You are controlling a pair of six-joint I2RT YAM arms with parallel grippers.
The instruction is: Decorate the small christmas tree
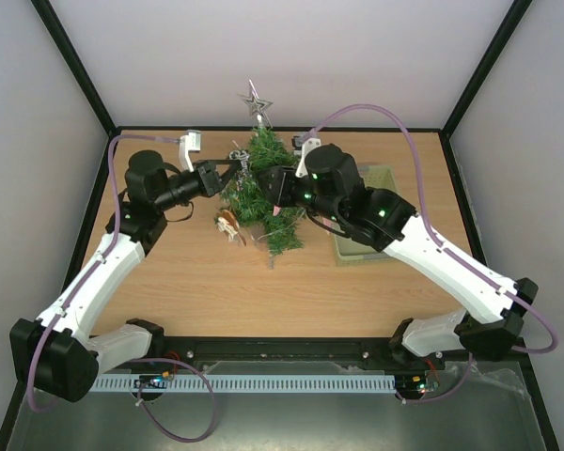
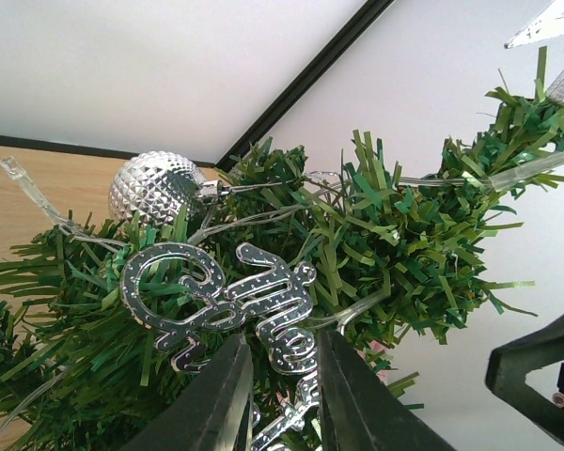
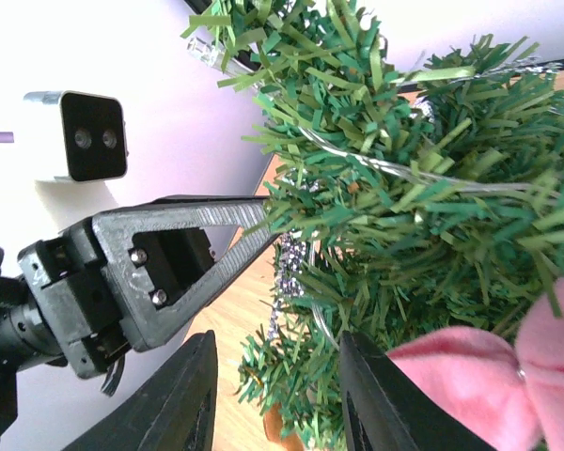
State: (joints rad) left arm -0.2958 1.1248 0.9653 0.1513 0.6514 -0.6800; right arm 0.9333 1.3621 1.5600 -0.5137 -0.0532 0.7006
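Note:
The small christmas tree (image 1: pixel 263 183) stands at mid-table with a silver star (image 1: pixel 256 101) on top. My left gripper (image 1: pixel 233 175) reaches into its left side and is slightly open among the branches (image 2: pixel 385 244). A silver script ornament (image 2: pixel 216 296) runs down between its fingers (image 2: pixel 216 404), and a silver faceted ball (image 2: pixel 150 188) hangs just above. My right gripper (image 1: pixel 280 199) is at the tree's right side. In the right wrist view it (image 3: pixel 277 343) is open with only needles in the gap. A pink bow (image 3: pixel 470 385) sits on the branches just outside its right finger.
A pale green basket (image 1: pixel 383 175) lies right of the tree, mostly under my right arm. A small brown ornament (image 1: pixel 228 224) hangs low on the tree's left side. A clear light string (image 2: pixel 38 202) winds through the branches. Dark frame posts edge the table.

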